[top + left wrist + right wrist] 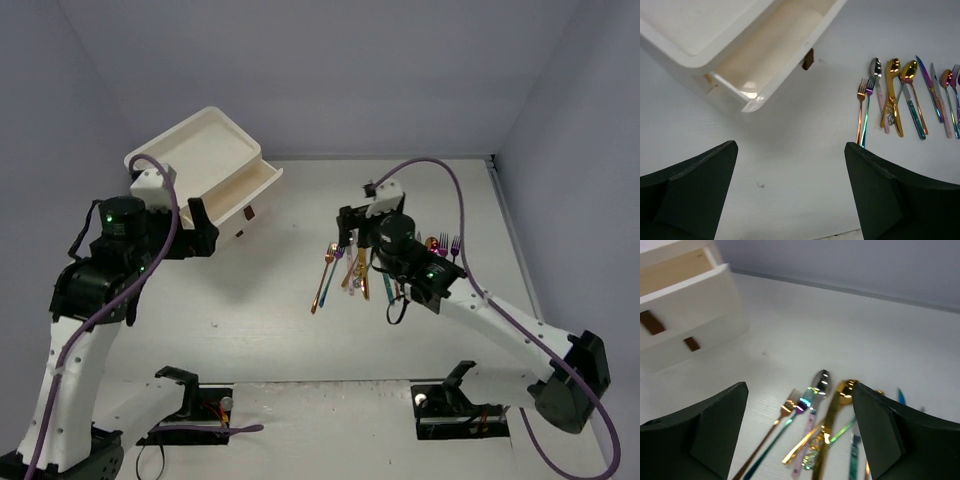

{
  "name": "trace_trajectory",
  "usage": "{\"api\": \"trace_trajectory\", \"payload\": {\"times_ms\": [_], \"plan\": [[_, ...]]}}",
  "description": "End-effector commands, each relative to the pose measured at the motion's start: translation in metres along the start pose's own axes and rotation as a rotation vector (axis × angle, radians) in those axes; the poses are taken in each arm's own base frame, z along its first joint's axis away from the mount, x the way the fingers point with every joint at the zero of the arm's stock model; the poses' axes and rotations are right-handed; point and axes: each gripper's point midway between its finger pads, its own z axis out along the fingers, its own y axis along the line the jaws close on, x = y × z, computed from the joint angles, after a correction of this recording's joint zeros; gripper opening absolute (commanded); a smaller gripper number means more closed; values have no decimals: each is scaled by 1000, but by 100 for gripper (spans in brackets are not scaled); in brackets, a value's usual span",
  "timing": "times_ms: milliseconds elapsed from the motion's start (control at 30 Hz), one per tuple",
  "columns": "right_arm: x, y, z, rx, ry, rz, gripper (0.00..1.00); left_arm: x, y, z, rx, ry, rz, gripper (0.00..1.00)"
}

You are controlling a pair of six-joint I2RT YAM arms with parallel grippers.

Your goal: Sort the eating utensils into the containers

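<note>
The left end effector (790, 150) hangs released and empty, its dark fingers spread over bare counter (805, 125). The white cabinet (200, 160) stands near the counter's far left corner, its top drawer (765, 55) pulled out. The right end effector (799, 390), also released, hovers above the eating utensils (812, 430), which lie in a row mid-counter, toward the right edge. From above, the right arm hides several; the left wrist shows them unobstructed. Two brown handles (652, 322) blur in the right wrist view.

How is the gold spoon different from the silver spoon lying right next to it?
The gold spoon is gold all over; the silver spoon has a pink handle. The gold spoon's handle looks thicker than the silver spoon's. Both are shiny and lie side by side, bowls pointing the same way.
</note>
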Motion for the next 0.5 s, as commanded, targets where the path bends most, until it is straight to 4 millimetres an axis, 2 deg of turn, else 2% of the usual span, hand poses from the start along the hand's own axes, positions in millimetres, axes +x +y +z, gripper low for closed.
{"api": "trace_trajectory", "payload": {"times_ms": [0, 133, 233, 367, 467], "plan": [[-7, -77, -29, 210, -21, 132, 85, -19, -63, 24, 216, 0, 44, 86], [-8, -102, -57, 270, -15, 160, 85, -2, -95, 54, 219, 71, 50, 86], [-15, -112, -78, 292, -39, 175, 85, 20, -135, 71, 273, 121, 80, 86], [-15, -120, -99, 314, -34, 176, 85, 49, -166, 102, 255, 186, 112, 86], [-17, -124, -115, 322, -52, 189, 85, 70, -181, 126, 228, 242, 105, 80]]}}
